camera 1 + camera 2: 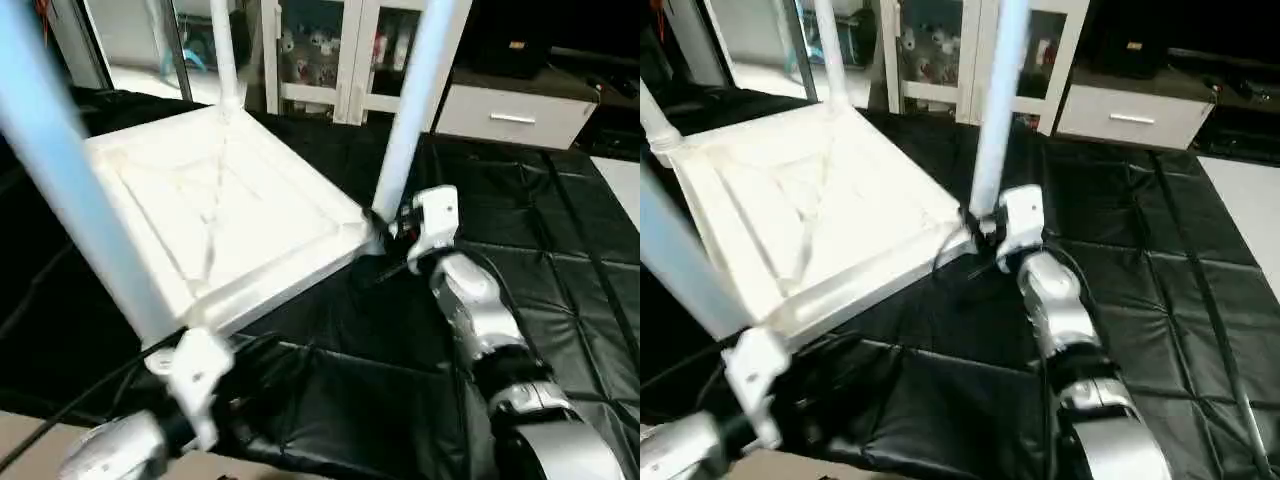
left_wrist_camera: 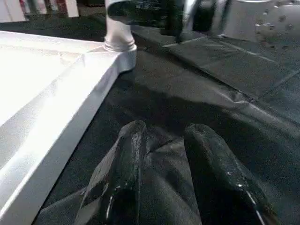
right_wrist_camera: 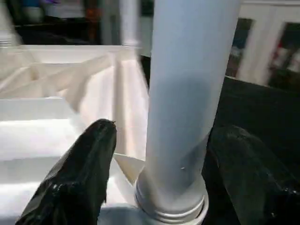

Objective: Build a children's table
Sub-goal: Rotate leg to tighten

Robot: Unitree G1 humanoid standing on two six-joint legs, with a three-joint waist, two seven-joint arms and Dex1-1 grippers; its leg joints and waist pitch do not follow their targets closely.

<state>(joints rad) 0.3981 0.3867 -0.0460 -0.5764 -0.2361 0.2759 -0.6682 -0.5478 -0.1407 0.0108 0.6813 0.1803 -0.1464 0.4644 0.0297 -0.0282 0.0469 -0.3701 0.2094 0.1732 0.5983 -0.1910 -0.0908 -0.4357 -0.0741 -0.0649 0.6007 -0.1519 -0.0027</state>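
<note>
Head views: white top (image 1: 215,215) lying underside up toward the far left of the black-draped table (image 1: 560,250), legs standing in its corners; right gripper (image 1: 985,232) at the base of the near-right leg (image 1: 415,100). Left wrist view: left gripper (image 2: 161,140) over the black cloth just beside the top's edge, fingers (image 2: 124,159) slightly apart, pinching nothing. Right wrist view: fingers (image 3: 89,164) spread either side of the leg, contact unclear

Black quilted cover (image 1: 560,250), creased, spread over the work table. Far side: white glass-door cabinet (image 1: 330,50) holding small items; to its right, white drawer unit (image 1: 510,115) with a bar handle.
</note>
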